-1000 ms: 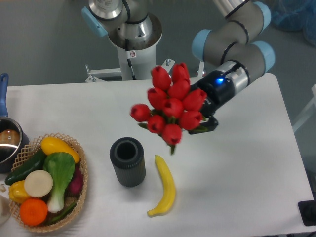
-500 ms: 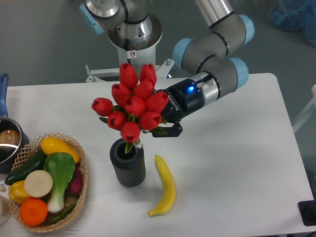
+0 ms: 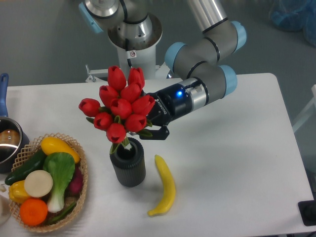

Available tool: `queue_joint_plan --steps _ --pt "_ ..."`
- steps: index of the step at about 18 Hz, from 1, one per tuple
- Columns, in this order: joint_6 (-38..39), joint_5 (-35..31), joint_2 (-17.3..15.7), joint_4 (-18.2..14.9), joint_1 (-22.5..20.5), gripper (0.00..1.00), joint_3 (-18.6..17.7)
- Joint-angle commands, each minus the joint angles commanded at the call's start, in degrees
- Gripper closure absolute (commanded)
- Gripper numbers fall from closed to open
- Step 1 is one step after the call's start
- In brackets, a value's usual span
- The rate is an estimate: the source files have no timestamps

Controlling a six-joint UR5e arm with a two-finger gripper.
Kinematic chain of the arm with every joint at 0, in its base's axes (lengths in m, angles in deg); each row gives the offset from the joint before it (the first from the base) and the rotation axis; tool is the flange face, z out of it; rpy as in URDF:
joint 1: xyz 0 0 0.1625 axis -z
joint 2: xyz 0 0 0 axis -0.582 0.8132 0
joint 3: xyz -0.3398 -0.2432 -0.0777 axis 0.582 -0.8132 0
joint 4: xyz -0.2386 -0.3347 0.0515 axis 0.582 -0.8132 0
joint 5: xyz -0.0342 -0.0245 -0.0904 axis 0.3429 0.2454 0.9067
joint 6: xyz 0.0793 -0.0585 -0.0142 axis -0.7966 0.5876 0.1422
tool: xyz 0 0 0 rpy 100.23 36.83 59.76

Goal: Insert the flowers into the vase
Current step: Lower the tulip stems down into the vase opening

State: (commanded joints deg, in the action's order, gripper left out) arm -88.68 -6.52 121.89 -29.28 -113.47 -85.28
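Nine-odd red buds, flowers (image 3: pixel 120 112) sit just ahead of the jaws, stems angled into the vase (image 3: pixel 128 162) mouth below. Gripper (image 3: pixel 154 129) clamped on the stems; bunch looks light, top-heavy, floppy, so hold stays low on stems.

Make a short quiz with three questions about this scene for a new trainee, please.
1. True or false: the flowers lie flat on the table.
2. Which object lies right of the vase? A) banana B) basket C) pot
3. What does the gripper hold?

Key: 1. False, they are held up, stems at the vase opening. 2. A. 3. The flowers.
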Motion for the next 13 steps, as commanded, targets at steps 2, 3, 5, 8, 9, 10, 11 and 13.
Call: queue_joint_plan --steps 2,3,5,8,9,10,11,13 --pt "-0.3 0.0 0.6 0.1 0.0 0.69 -0.3" --pt "-1.1 0.0 0.8 0.1 0.0 0.69 -0.6" --pt "-4.0 0.1 0.9 0.1 0.1 0.69 -1.9" --pt "-5.7 0.0 0.9 0.0 0.2 0.69 -3.9" --pt "-6.1 0.0 0.9 0.1 0.1 0.69 -5.0" --pt "-6.5 0.1 0.7 0.1 0.1 0.69 -6.3" --pt "-7.5 0.3 0.5 0.1 0.0 0.69 -7.5" --pt "-8.7 0.3 0.5 0.1 0.1 0.69 -8.4"
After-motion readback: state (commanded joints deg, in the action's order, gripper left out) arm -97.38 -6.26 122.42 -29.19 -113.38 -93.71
